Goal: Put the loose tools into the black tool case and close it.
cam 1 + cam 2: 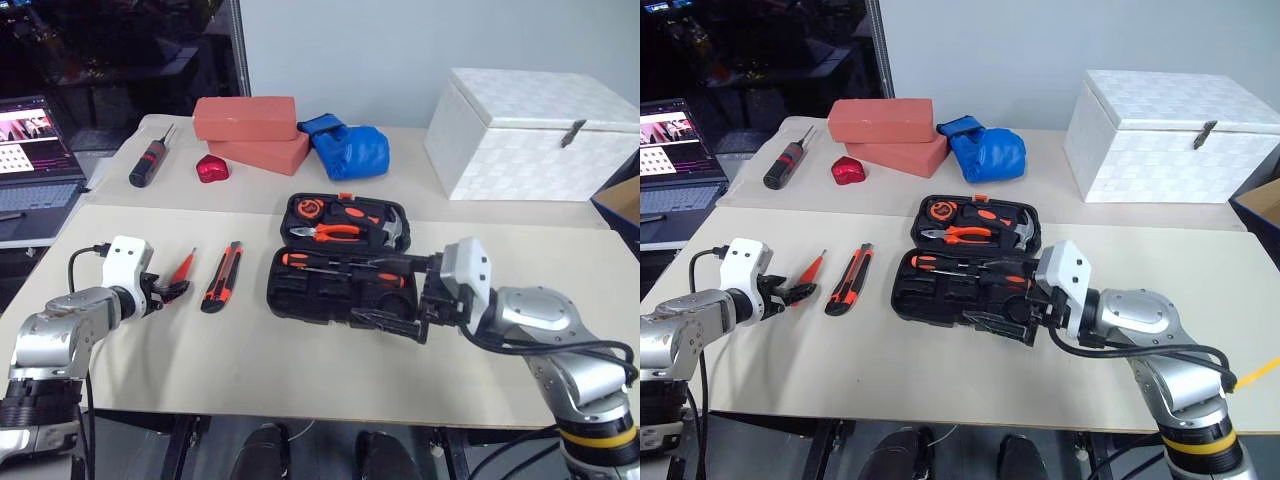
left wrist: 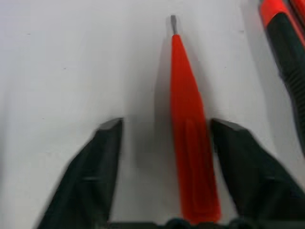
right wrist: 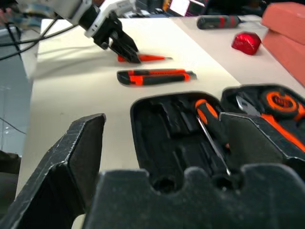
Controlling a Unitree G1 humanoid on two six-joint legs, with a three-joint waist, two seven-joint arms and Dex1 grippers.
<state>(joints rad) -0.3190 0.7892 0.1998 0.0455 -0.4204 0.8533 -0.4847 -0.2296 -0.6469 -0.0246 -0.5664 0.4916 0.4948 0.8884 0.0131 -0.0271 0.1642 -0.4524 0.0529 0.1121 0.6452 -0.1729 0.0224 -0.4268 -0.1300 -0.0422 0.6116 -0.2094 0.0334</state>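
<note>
A black tool case [image 1: 340, 262] lies open near the middle of a pale surface [image 1: 300, 370], both halves facing up. The far half holds pliers with orange grips, a tape measure and a hammer; the near half carries two screwdrivers with orange-and-black handles [image 1: 340, 264] lying side by side in its moulded slots.

To the case's left, an orange-and-black utility knife [image 1: 221, 277] lies flat on the surface, apart from the case. Just left of it lies a slim orange screwdriver [image 2: 188, 138], its metal tip pointing away from the robot. The left gripper [image 1: 163, 291] sits low over the handle end of that screwdriver, its two black fingers [image 2: 95, 176] spread to either side of the orange shaft with a gap on each side, not pinching it.

The right gripper [image 1: 1012, 318] hovers at the near right edge of the case, its fingers [image 3: 71, 162] spread wide and holding nothing.

At the back of the surface are two salmon-coloured blocks [image 1: 250, 128], one stacked on the other, a small shiny red object [image 1: 211, 168], a dark black-and-red screwdriver [image 1: 150, 162], a crumpled blue bag [image 1: 348, 146] and a large white quilted box [image 1: 530, 135]. A laptop [image 1: 35, 150] stands open at far left.
</note>
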